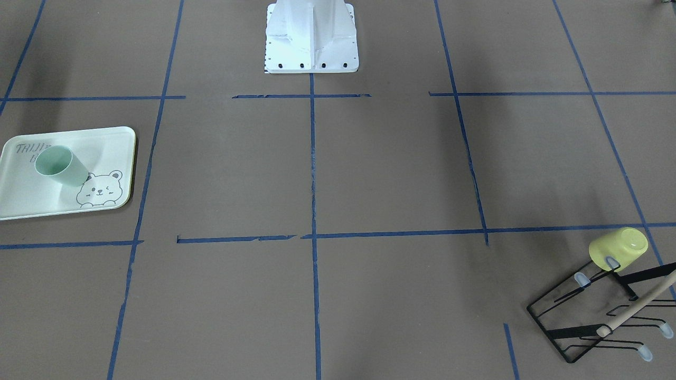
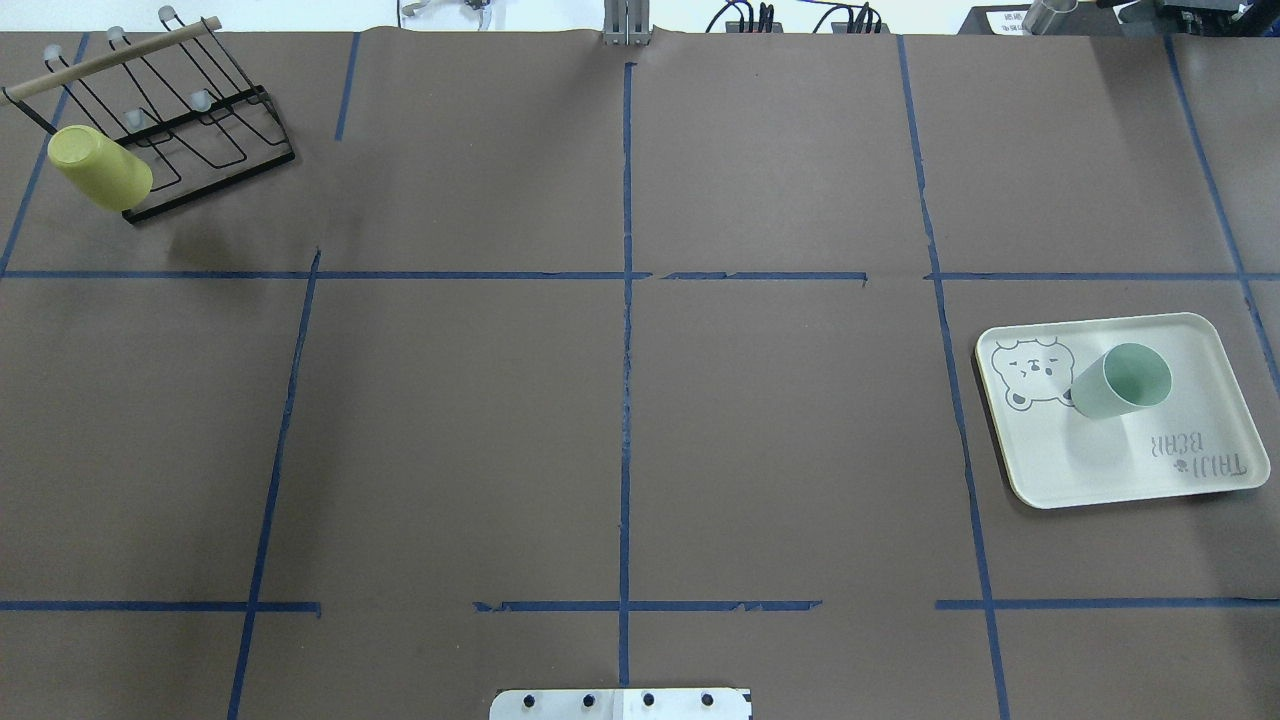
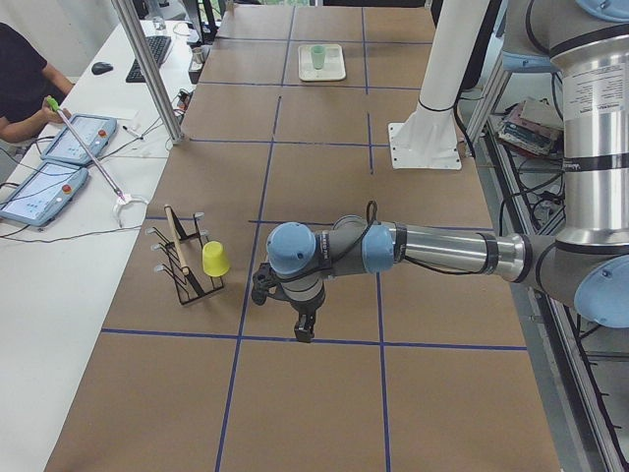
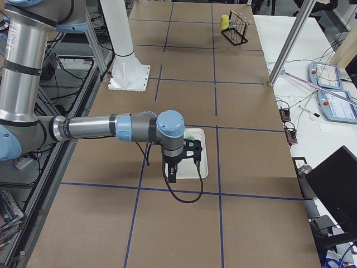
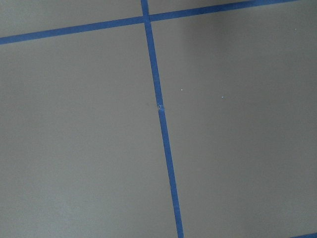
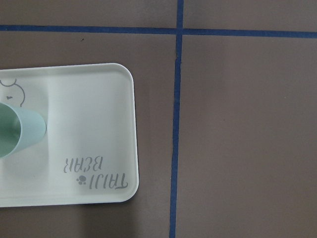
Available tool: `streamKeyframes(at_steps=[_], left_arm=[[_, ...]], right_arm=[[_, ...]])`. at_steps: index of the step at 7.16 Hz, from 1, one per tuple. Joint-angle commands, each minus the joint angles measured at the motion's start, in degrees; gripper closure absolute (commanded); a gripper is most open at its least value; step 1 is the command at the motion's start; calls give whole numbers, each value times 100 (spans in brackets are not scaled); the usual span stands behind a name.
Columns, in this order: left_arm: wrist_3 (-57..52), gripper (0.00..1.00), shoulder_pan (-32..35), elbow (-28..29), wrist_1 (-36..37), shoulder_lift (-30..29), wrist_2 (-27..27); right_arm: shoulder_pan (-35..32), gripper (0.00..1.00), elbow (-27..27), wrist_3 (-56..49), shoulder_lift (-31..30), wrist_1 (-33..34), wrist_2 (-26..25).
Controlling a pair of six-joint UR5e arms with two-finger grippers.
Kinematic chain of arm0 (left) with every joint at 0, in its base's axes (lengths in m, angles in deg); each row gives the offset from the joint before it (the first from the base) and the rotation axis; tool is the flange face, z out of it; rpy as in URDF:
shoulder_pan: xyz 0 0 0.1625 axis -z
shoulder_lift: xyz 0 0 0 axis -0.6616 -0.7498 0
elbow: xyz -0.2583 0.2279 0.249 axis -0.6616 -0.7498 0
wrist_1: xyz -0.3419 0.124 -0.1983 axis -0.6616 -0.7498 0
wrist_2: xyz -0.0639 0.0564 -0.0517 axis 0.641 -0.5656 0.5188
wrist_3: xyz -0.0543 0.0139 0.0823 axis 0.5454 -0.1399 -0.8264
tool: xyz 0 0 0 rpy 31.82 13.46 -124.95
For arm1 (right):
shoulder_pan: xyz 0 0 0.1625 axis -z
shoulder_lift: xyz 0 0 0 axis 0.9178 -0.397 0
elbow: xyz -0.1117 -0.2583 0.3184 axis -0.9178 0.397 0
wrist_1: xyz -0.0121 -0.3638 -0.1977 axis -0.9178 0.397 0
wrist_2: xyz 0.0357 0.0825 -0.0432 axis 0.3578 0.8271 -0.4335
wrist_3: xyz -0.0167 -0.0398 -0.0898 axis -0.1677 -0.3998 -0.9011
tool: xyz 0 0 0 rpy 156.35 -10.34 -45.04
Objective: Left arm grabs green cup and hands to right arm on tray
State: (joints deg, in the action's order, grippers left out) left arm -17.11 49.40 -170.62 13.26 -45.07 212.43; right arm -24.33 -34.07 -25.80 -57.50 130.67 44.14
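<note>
So the green cup [image 2: 1122, 381] is seen standing upright, mouth up, on the tray [image 2: 1100, 470], just beside the bear drawing, and going by that the job looks pretty much done. The left arm [image 3: 432, 246] is stretched out high over bare table paper on its own side, with the left gripper [image 3: 304, 329] pointed down near a blue tape line. How far its jaws are spread can't be told, since it's only caught in a side view. Same deal for the right gripper [image 4: 172, 177], which is hung over the tray's near side close to the cup; its jaw state can't be told either, and nothing appears to be held. What's probably left is a clean pull-back. The right arm [image 4: 89, 127] would best be lifted straight up before being swung away, so the cup isn't clipped, since light plastic like that would likely be tipped easily. As for room, lots of open table is left in the middle. The tray is sat close to the table's right end, so not much margin is had there. The wire rack [image 1: 573, 332] with the yellow-green cup [image 1: 619, 248] is parked at the far left corner, well apart from both arms
</note>
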Motion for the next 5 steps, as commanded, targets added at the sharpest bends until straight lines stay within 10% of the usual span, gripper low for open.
streamKeyframes(at_steps=[1,5], left_arm=[[26,0,14,24,0,-19,2],[18,0,14,-37,-9,-10,19]], right_arm=[[14,0,37,-2,3,22,-18],[120,0,143,-11,12,13,-27]])
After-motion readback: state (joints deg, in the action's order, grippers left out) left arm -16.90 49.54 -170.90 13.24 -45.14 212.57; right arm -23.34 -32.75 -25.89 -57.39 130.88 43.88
